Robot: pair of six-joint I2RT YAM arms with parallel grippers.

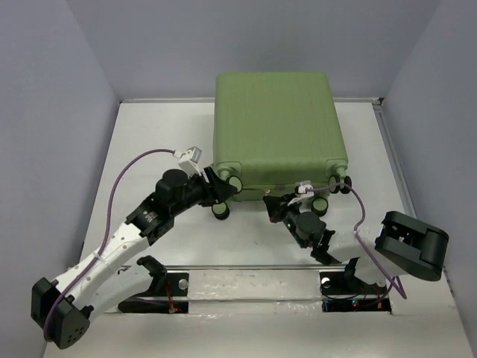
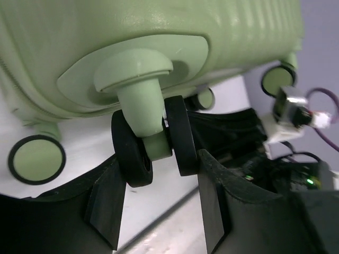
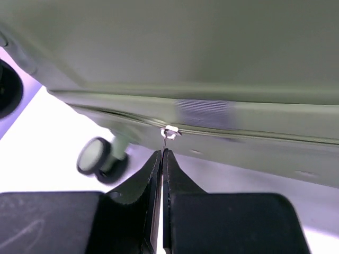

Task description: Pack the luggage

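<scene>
Right gripper (image 3: pixel 161 159): black fingers pinched together on the small metal zipper pull (image 3: pixel 167 133), seemingly to draw the zip along the near edge. Left gripper (image 2: pixel 159 174): jaws spread, straddling a twin black caster (image 2: pixel 153 143), probably as a brace. Luggage (image 1: pixel 277 127): closed, lying flat at far centre of the white table (image 1: pixel 149 149); ribbed light-green hard shell, rounded corners.
</scene>
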